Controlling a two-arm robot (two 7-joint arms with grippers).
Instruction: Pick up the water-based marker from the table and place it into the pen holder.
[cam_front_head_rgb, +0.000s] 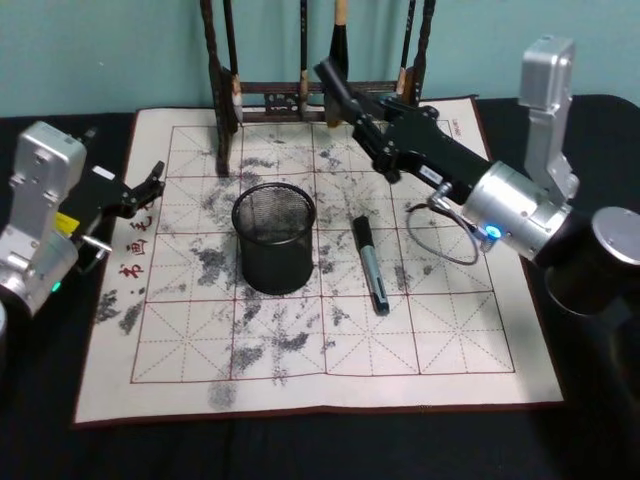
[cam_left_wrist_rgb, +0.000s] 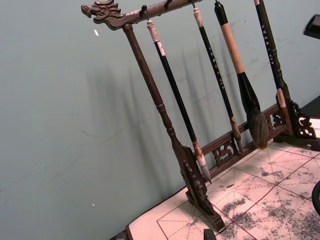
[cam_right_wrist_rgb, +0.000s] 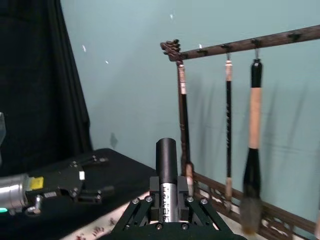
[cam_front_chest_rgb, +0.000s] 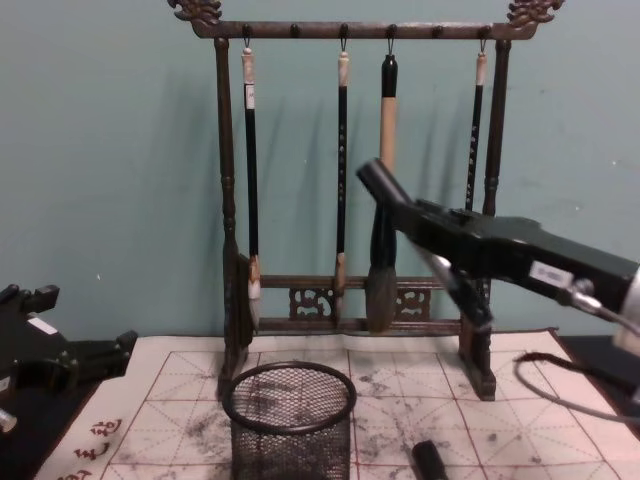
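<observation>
My right gripper (cam_front_head_rgb: 357, 108) hangs raised over the back of the white mat (cam_front_head_rgb: 430, 340), behind and to the right of the pen holder. It is shut on a water-based marker (cam_front_head_rgb: 335, 78) with a black cap and silver barrel (cam_right_wrist_rgb: 166, 165), which juts up and to the left (cam_front_chest_rgb: 378, 185). The pen holder (cam_front_head_rgb: 275, 255) is a black mesh cup standing upright mid-mat (cam_front_chest_rgb: 290, 440), and looks empty. A second marker (cam_front_head_rgb: 369, 264) lies flat on the mat just right of the cup. My left gripper (cam_front_head_rgb: 150, 185) rests open at the mat's left edge (cam_front_chest_rgb: 65, 335).
A tall dark wooden brush rack (cam_front_head_rgb: 300, 100) with several hanging brushes (cam_front_chest_rgb: 382, 200) stands along the mat's back edge, close behind my right gripper. A grey cable loop (cam_front_head_rgb: 440, 240) hangs from my right arm above the mat's right side. The teal wall (cam_left_wrist_rgb: 60, 125) rises behind.
</observation>
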